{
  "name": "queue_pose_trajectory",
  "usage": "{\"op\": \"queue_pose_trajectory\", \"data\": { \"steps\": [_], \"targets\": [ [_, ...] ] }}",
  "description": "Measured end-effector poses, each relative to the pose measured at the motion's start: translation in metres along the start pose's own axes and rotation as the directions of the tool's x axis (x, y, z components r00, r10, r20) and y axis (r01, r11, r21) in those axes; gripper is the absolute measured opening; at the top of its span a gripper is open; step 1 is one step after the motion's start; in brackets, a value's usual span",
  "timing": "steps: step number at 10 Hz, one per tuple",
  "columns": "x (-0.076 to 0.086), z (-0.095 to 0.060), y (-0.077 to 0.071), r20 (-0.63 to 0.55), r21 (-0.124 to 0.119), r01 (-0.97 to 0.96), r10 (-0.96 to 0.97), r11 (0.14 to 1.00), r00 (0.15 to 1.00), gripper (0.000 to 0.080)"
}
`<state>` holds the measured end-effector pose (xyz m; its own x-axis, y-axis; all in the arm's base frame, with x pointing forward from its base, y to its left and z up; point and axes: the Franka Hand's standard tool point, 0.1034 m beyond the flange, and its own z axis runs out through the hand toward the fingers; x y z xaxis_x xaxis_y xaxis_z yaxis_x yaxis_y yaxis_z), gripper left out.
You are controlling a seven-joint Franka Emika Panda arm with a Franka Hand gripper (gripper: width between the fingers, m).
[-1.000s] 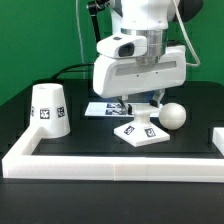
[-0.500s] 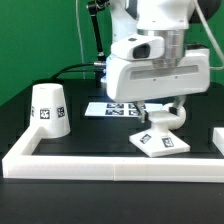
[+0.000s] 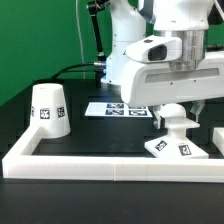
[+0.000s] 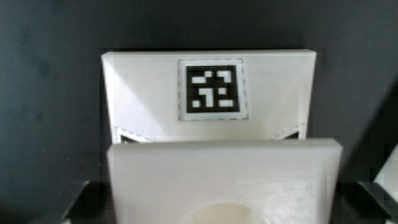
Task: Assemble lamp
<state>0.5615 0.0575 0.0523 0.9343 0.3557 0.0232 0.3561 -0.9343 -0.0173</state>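
The flat square lamp base [image 3: 178, 148] lies on the black table near the front rail, toward the exterior view's right. Its raised socket block [image 3: 175, 118] sits between the fingers of my gripper [image 3: 175, 110]. In the wrist view the base [image 4: 210, 85] shows its tag, and the socket block [image 4: 222, 175] fills the space between my dark fingers [image 4: 79, 200]. My gripper [image 4: 226, 208] is shut on it. The cup-like shade [image 3: 48, 108] stands upright at the exterior view's left. The bulb is partly hidden behind the socket block.
The marker board [image 3: 112, 108] lies flat behind the base, partly under the arm. The long white border rail [image 3: 100, 162] runs along the front and up the left side. A short white rail piece [image 3: 217, 136] sits at the right edge.
My gripper has slid the lamp base along the table toward the exterior view's right. The bulb that stood right of the base one second ago now shows partly behind the socket block.
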Motion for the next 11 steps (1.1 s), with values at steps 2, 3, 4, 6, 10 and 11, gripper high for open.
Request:
{"op": "queue_pose_trajectory", "data": {
  "steps": [2, 3, 4, 6, 10, 11],
  "targets": [
    [0.000, 0.000, -0.001, 0.000, 0.000, -0.003, 0.003, 1.000, 1.000, 0.0535],
    [0.001, 0.001, -0.007, -0.002, -0.001, -0.105, 0.105, 0.994, 0.994, 0.0535],
    [0.010, 0.001, -0.017, -0.013, 0.001, -0.173, 0.173, 0.985, 0.985, 0.0535],
    [0.030, 0.002, -0.019, -0.034, 0.019, -0.245, 0.245, 0.969, 0.969, 0.0535],
    [0.049, 0.002, -0.026, -0.057, 0.025, -0.279, 0.280, 0.960, 0.958, 0.0536],
    [0.053, 0.002, -0.027, -0.061, 0.024, -0.302, 0.303, 0.953, 0.951, 0.0537]
  ]
}}
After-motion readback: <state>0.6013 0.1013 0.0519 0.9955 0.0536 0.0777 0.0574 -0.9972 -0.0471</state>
